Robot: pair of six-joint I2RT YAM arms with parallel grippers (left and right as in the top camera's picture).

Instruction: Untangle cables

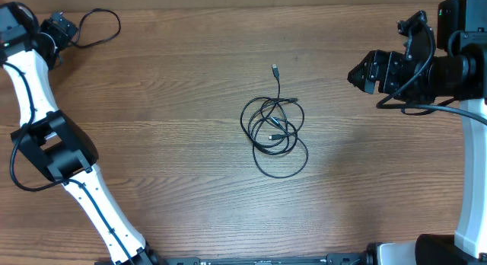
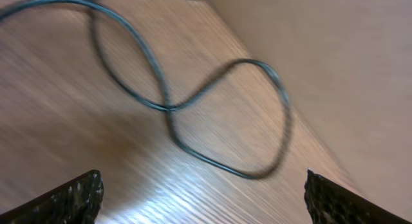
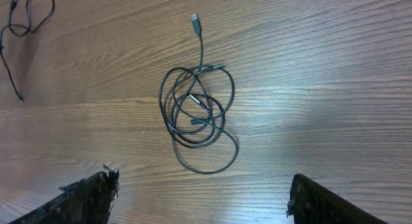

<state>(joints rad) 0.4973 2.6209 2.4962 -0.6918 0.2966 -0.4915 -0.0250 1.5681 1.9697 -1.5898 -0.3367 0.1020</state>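
**A:** Cables (image 1: 272,125), where did they lie?

**B:** Most sat in one tangled bundle (image 3: 193,121) at the middle of the table (image 1: 175,204). Several loops overlapped, and one plug (image 3: 194,19) on a straight tail pointed toward the far edge.

**A:** And the right pincer (image 3: 203,198)?

**B:** Spread wide and pinching nothing. It was off to the bundle's right, well apart from it and facing it.

**A:** Anything farther back?

**B:** A loose cord (image 2: 168,108) lay by itself in the far left corner, crossing over itself like a figure of eight. The left pincer (image 2: 203,201) hung near it, fingers spread wide with nothing between them. Whether it touched the cord, I couldn't tell
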